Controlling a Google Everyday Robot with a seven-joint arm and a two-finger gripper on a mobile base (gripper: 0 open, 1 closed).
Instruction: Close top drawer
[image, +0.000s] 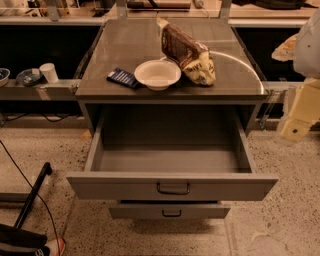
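Observation:
The top drawer (172, 186) of the grey metal cabinet (170, 92) is pulled far out toward me. It is wide and deep, its inside is bare, and a dark loop handle (173, 188) sits at the centre of its front panel. My gripper (296, 125) is a pale cream part at the right edge of the camera view. It hangs off the drawer's right side, level with the drawer's back half, and touches nothing.
A narrower drawer (170, 210) below stands slightly out. The cabinet top holds a white bowl (157, 74), a brown snack bag (190, 55) and a dark blue packet (122, 77). A cup (49, 72) stands on a left ledge. A black pole (32, 195) and cables lie on the floor at left.

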